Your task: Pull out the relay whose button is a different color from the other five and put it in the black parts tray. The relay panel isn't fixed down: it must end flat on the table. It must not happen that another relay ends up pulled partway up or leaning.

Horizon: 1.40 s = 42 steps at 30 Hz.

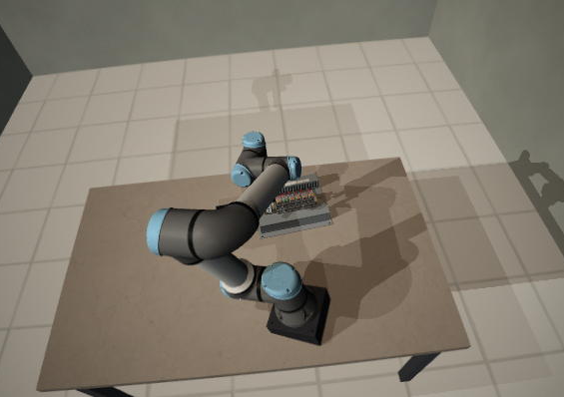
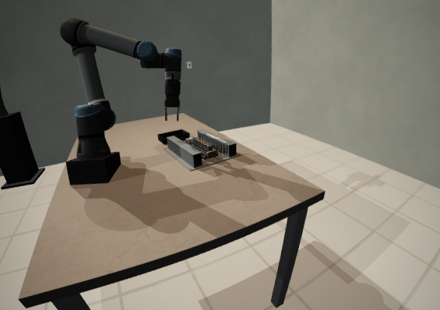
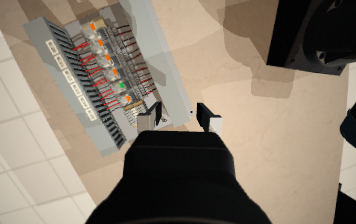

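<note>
1. The dark two-finger gripper (image 3: 180, 118) hangs in the air with its fingers spread wide and nothing between them; in the exterior view it (image 2: 171, 115) points straight down, well above the table.
2. The flat grey relay panel (image 3: 165, 75) lies on the brown table top (image 1: 114, 279), toward 10 o'clock from the gripper in the wrist view.
3. One pale fingertip (image 3: 150, 117) overlaps the panel's near grey edge in that view; the other hangs over bare table.
4. A row of six small relays runs along the middle of the panel, among red wires.
5. Five of them carry orange buttons; the first orange-button relay (image 3: 92, 25) sits at the far end of the row.
6. The green-button relay (image 3: 121, 86) stands seated in the panel, second from the near end, at about 11 o'clock from the gripper.
7. The shallow black parts tray (image 2: 173, 135) rests on the table touching or just beside the panel's far end in the exterior view; I cannot tell which.
8. The black square base block (image 1: 319, 333) of the arm stands at 6 o'clock from the panel in the top view.
</note>
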Tool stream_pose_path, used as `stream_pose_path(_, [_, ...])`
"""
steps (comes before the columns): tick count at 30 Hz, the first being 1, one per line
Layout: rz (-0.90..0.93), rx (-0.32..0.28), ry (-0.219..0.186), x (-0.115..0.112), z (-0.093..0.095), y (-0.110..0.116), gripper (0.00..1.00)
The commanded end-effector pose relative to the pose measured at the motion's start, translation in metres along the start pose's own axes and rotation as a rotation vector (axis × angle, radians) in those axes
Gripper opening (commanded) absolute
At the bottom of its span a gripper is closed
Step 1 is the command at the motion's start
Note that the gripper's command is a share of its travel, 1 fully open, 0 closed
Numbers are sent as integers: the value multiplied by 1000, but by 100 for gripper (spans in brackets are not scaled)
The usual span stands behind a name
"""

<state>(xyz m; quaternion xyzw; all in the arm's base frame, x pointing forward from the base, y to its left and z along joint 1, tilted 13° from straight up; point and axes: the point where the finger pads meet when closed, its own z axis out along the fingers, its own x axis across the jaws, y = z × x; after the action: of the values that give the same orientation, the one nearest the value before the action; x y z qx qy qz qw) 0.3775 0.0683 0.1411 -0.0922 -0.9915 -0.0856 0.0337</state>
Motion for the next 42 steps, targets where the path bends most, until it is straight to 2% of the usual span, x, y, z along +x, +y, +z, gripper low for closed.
stream_pose_path(1, [-59,-13,-15,-22,2,-8,98])
stream_pose_path(12, [-163,-26,-41,-62,7,-30,98])
stream_pose_path(14, [-163,-26,-41,-62,7,-30,98])
stream_pose_path(27, [-270,-35,-70,-101,14,-57,98])
stream_pose_path(42, [-348,-38,-93,-128,20,-79,98])
